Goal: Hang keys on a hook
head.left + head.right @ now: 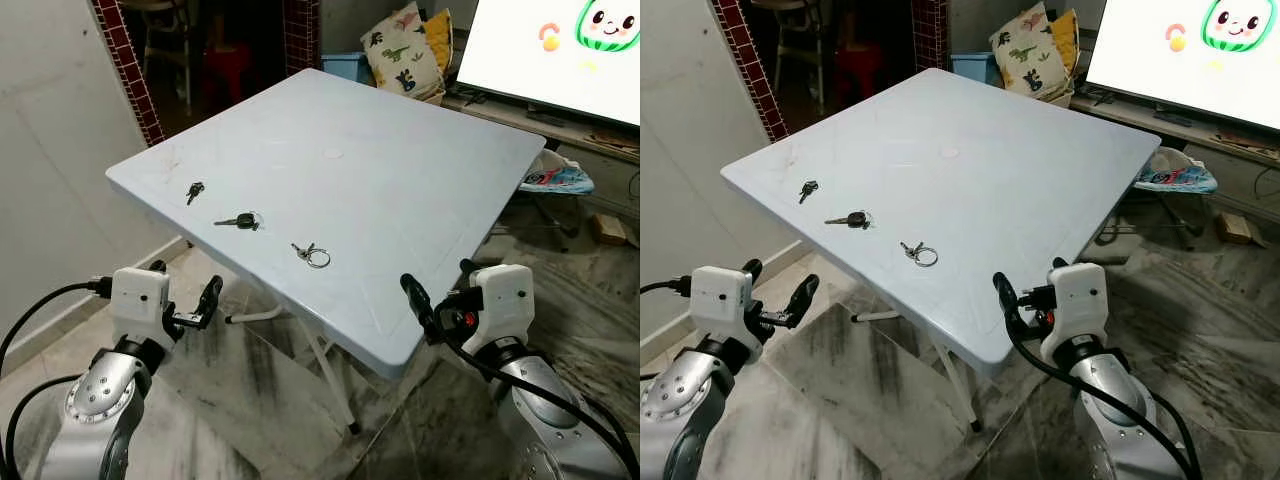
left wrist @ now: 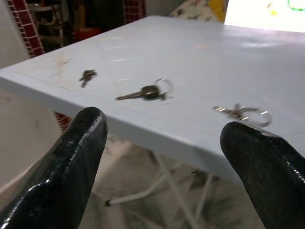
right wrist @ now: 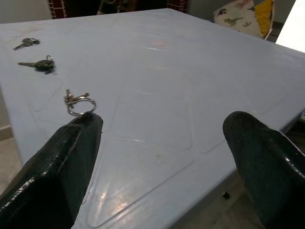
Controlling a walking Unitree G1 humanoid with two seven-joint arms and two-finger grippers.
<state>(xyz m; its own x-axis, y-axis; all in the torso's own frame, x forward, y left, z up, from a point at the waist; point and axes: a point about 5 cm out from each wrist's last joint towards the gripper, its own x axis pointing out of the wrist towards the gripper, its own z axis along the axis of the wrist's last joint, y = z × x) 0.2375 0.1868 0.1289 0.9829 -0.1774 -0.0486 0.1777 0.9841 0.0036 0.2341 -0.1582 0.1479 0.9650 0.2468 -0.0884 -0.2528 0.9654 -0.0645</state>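
1. We see the room evenly lit, with the bright screen blown out to near white.
2. The pale table carries a soft sheen; faint glare patches sit near its close edge in the right wrist view.
3. The doorway behind it falls into deep shade.
4. Both wrist views blur the near black fingers, and the keys look slightly soft, perhaps from motion.

We count three sets of keys on one tabletop: a small dark bunch, a black-headed key with a ring, and a silver bunch on a big ring. We see two grippers, the left gripper and the right gripper, and each has two black fingers. We see one dinosaur pillow and one screen.
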